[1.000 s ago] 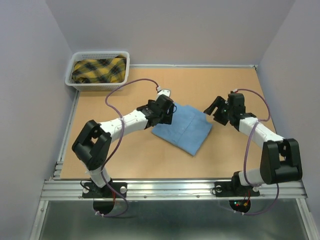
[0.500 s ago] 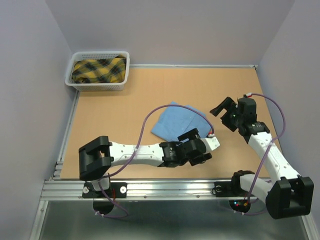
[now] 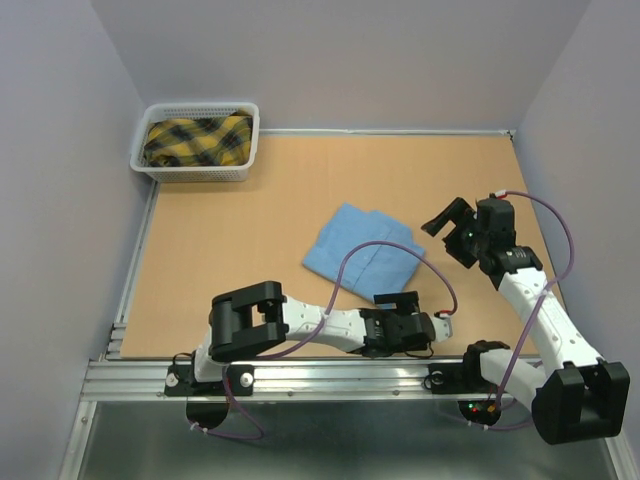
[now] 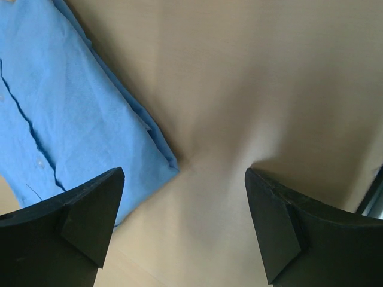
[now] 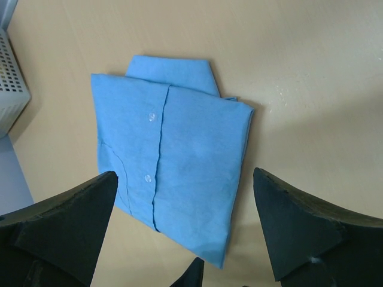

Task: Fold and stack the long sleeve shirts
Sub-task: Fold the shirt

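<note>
One folded light blue long sleeve shirt (image 3: 362,250) lies flat on the tan table, button front up. My left gripper (image 3: 405,325) hangs low near the table's front edge, just in front of the shirt. In the left wrist view it (image 4: 184,179) stands open over bare table, with the shirt's corner (image 4: 66,119) to its upper left. My right gripper (image 3: 450,232) hovers to the right of the shirt. In the right wrist view it (image 5: 184,179) is open and empty, and the whole shirt (image 5: 173,161) shows beyond its fingers.
A white plastic basket (image 3: 190,172) stands at the far left corner and holds a yellow and black plaid cloth (image 3: 197,140). Its edge (image 5: 9,78) shows in the right wrist view. Grey walls close the table on three sides.
My left arm has swung from the shirt's left side round to the front edge. The right gripper has pulled back slightly to the right. Both grippers have opened wider. The shirt lies uncovered.
</note>
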You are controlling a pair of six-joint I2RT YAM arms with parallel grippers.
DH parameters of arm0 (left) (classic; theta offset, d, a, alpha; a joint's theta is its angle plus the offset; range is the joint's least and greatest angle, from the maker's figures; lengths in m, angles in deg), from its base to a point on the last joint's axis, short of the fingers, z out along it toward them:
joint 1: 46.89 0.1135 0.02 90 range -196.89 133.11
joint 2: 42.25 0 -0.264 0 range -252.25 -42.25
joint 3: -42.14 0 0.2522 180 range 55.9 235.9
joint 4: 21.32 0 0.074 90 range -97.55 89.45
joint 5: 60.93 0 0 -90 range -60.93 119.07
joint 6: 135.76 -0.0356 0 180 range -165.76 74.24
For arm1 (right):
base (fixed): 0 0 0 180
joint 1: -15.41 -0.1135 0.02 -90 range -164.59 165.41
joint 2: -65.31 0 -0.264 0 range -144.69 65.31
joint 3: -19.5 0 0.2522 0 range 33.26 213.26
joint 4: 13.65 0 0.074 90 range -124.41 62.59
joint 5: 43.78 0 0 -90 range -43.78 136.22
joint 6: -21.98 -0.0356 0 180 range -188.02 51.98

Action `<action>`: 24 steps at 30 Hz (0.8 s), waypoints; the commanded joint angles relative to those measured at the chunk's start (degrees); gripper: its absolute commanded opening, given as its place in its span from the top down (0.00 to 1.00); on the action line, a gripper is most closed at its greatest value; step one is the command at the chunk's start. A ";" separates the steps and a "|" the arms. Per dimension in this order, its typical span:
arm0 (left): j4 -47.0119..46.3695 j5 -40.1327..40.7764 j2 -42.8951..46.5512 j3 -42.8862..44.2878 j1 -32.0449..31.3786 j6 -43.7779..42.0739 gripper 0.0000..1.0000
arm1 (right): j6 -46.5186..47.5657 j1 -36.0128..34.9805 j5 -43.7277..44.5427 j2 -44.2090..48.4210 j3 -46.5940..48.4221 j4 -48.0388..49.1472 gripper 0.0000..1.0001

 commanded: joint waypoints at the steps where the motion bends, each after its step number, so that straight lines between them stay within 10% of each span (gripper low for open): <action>1: 1.22 4.57 -0.44 4.22 0.03 -1.20 0.07 | -0.47 0.42 1.07 1.49 -0.05 -0.40 0.00; 24: 5.09 13.97 -6.69 2.30 2.57 0.12 0.14 | -0.03 0.95 1.95 1.66 0.66 -0.84 0.00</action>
